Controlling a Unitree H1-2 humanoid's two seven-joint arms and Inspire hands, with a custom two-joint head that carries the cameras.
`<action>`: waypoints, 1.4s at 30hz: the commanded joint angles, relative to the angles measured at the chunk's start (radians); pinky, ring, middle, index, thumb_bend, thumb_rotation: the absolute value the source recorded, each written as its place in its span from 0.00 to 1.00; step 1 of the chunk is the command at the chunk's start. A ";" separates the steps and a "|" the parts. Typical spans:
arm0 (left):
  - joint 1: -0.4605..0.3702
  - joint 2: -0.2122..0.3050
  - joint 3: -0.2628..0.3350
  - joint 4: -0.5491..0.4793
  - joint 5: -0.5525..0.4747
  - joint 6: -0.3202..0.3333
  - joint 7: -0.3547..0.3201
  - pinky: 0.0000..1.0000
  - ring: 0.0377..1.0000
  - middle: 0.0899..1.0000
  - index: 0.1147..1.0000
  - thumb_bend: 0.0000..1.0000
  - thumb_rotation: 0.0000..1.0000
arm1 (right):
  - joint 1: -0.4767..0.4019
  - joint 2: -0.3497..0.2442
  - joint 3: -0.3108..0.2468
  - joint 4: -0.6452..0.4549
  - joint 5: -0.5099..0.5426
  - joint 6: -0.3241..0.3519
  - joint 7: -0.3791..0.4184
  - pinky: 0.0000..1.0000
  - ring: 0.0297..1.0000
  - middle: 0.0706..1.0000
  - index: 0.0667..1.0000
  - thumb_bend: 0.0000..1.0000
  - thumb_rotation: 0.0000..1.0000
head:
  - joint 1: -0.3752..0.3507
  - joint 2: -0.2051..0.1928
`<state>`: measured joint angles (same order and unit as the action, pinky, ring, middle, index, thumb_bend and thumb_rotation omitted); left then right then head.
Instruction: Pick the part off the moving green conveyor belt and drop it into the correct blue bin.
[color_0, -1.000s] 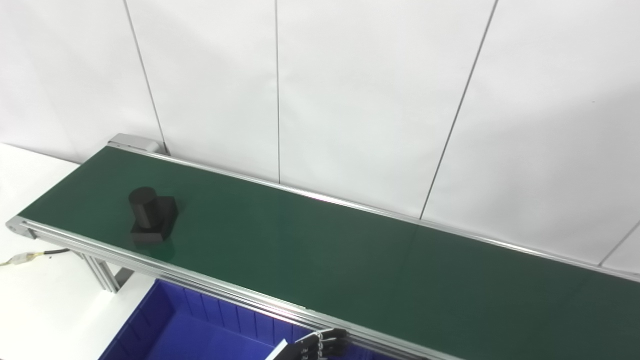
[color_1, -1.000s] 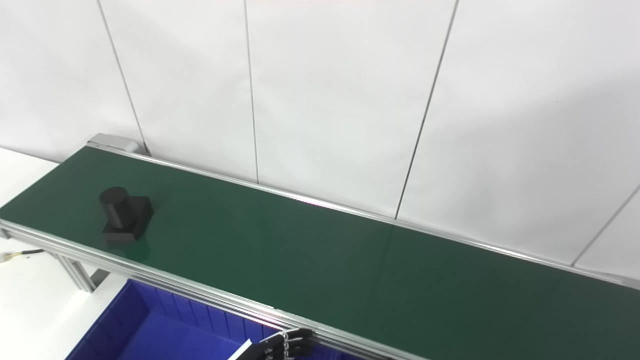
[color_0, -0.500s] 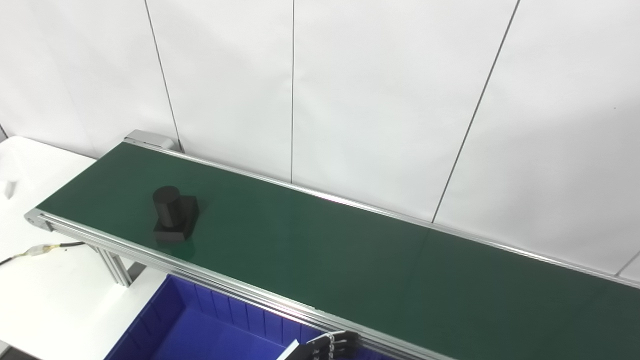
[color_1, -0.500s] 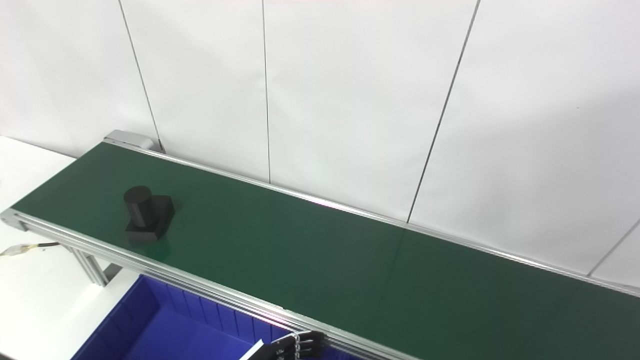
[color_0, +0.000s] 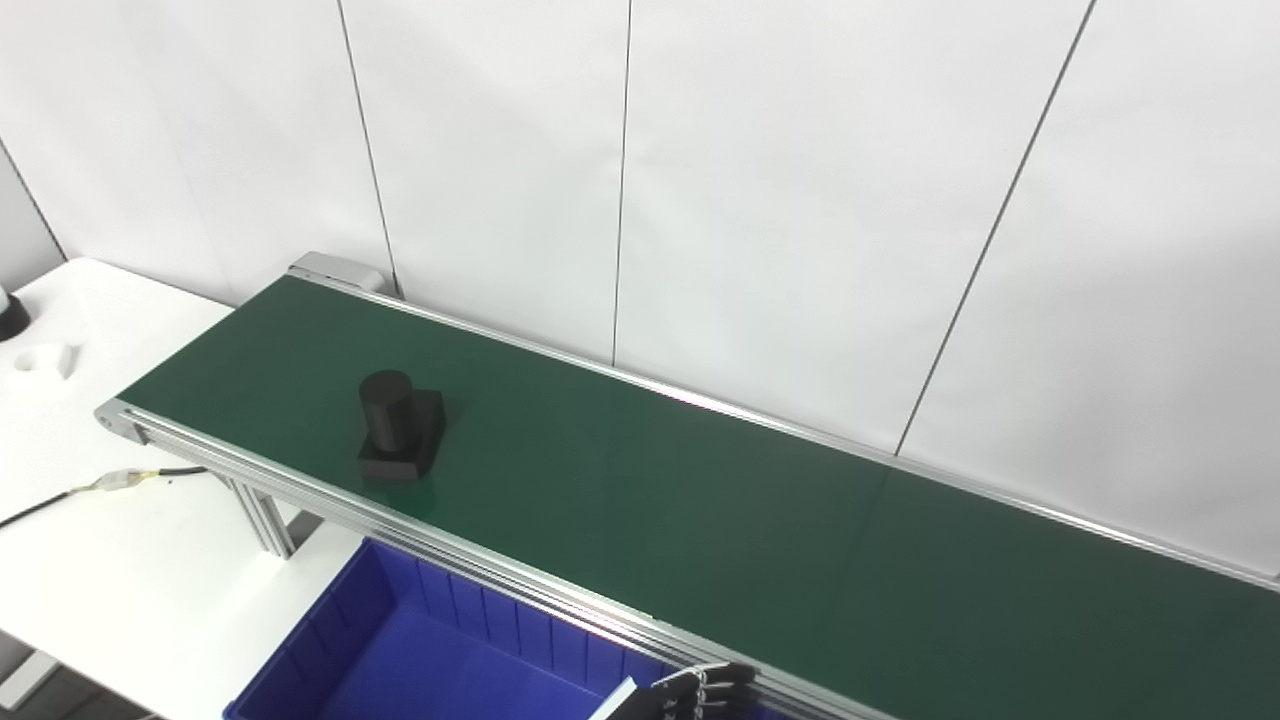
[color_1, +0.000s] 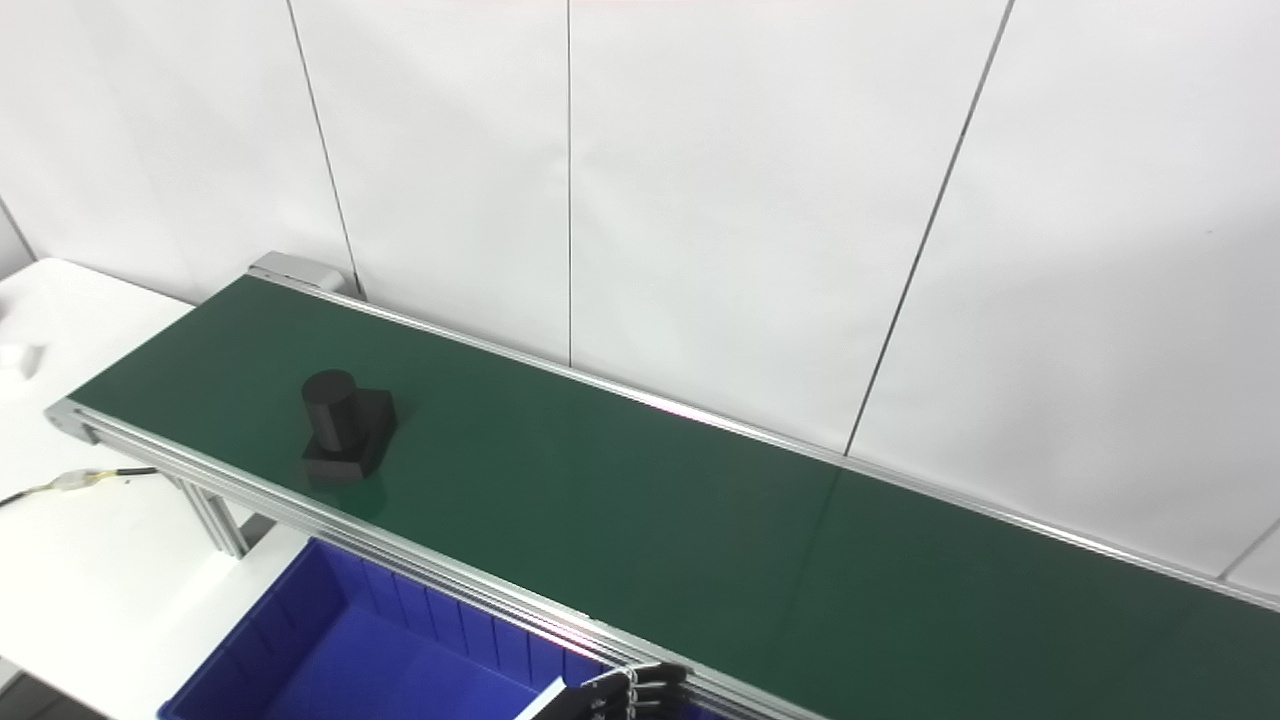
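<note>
A black part (color_0: 400, 435), a short cylinder standing on a square block, rides on the green conveyor belt (color_0: 700, 500) near its left end. A blue bin (color_0: 450, 660) sits below the belt's near rail. Only the dark fingertips of my left hand (color_0: 700, 690) show at the bottom edge, over the bin's right part and just before the rail, far right of the black part. The fingers lie side by side and nothing shows in them; the rest of the hand is cut off. My right hand is out of view.
A white table (color_0: 120, 560) lies left of the bin, with a cable (color_0: 120, 482) running under the belt's end. A small white piece (color_0: 40, 358) and a dark object (color_0: 8, 315) sit at the far left. White wall panels stand behind the belt.
The whole picture has shifted right, so the camera has turned left. The black part has crept slightly away from the belt's left end. The fingertips stay at the bottom edge.
</note>
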<state>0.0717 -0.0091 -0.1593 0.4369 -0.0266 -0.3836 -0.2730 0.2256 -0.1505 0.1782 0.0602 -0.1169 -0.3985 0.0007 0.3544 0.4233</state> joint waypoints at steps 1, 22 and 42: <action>-0.016 -0.010 -0.010 -0.024 0.009 -0.021 0.006 0.73 0.79 0.79 0.82 0.94 0.27 | 0.002 -0.006 -0.008 -0.087 0.028 0.022 0.030 0.73 0.78 0.83 0.86 0.45 0.40 | 0.001 0.000; -0.041 -0.013 -0.016 0.013 -0.005 -0.038 -0.001 0.74 0.79 0.80 0.82 0.94 0.28 | -0.096 -0.014 -0.062 -0.368 -0.027 0.282 0.099 0.72 0.79 0.83 0.86 0.57 0.51 | -0.011 -0.010; -0.076 -0.018 -0.007 0.080 -0.005 -0.064 0.002 0.73 0.77 0.79 0.82 0.96 0.28 | -0.327 0.022 -0.077 -0.088 -0.064 0.282 0.083 0.78 0.81 0.83 0.88 0.54 0.27 | -0.027 -0.052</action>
<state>0.0236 -0.0121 -0.1612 0.5164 -0.0300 -0.4206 -0.2721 -0.0762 -0.1305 0.1111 -0.0150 -0.1868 -0.1071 0.0985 0.3267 0.3713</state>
